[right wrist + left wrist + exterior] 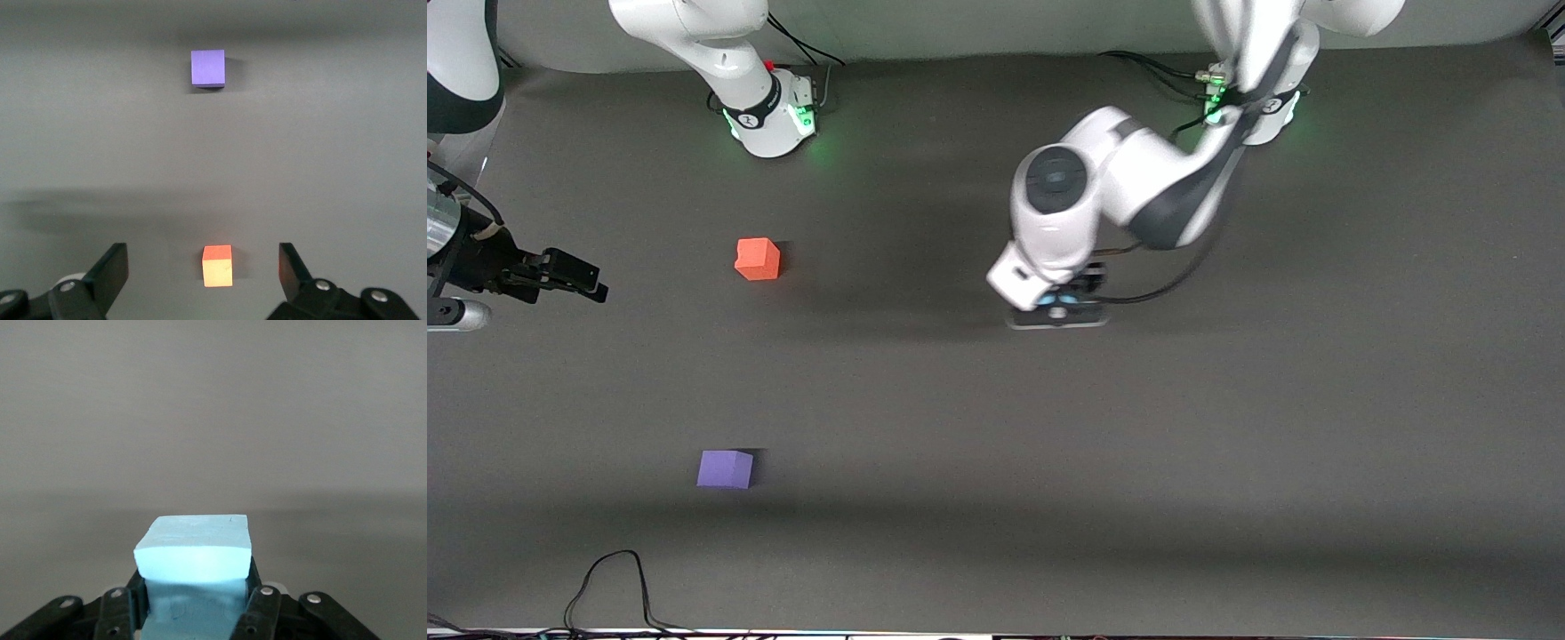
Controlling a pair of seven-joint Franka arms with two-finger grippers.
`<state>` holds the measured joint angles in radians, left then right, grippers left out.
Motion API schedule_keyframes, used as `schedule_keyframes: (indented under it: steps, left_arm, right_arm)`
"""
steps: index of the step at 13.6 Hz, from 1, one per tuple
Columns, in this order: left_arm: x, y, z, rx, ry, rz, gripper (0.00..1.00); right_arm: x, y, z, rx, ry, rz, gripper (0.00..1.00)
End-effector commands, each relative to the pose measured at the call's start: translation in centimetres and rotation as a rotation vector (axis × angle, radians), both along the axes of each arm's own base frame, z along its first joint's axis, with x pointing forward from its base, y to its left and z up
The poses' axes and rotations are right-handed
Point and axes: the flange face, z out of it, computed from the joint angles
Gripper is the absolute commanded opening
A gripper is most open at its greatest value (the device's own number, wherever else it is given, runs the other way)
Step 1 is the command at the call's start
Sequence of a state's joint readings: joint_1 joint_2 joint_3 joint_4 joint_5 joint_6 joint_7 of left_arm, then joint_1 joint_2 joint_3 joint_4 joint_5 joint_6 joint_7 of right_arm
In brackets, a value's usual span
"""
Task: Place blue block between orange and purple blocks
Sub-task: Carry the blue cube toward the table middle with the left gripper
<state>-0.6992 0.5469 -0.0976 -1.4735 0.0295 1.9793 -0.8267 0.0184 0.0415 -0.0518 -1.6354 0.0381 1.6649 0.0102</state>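
The blue block [195, 553] is a light sky-blue cube clamped between the fingers of my left gripper [195, 581]. In the front view the left gripper [1058, 311] is high over the middle of the table, and its hand hides the block. The orange block [758, 259] lies toward the right arm's end, with the purple block [726, 468] nearer the front camera. My right gripper [587, 281] waits open and empty in the air at the right arm's end. Its wrist view shows the orange block [217, 265] and the purple block [208, 67] below its open fingers [115, 267].
The dark table mat [1227, 427] is bare between the left gripper and the two blocks. A black cable [609, 582] loops at the table edge nearest the front camera. The right arm's base [774, 116] and the left arm's base [1267, 111] stand at the table edge farthest from that camera.
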Motion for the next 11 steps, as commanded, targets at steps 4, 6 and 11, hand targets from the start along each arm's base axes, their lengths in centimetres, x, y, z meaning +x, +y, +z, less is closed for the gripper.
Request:
schedule_keyframes:
  steps: [4,6,11]
  left_arm:
    - [-4.4,-9.5,-11.2,-0.03,-0.042,0.005,0.39]
    - [-4.3,-9.7,-14.4,-0.035,-0.054,-0.001,0.43]
    - [-4.2,-9.4,-14.2,-0.013,-0.064,-0.023,1.0]
  right_arm:
    - [0.0,0.1,0.5,0.016,-0.003,-0.001,1.0]
    - [0.0,0.2,0.4,0.016,-0.005,0.001,1.0]
    - [0.4,0.4,0.0,0.015,-0.003,0.004,1.0]
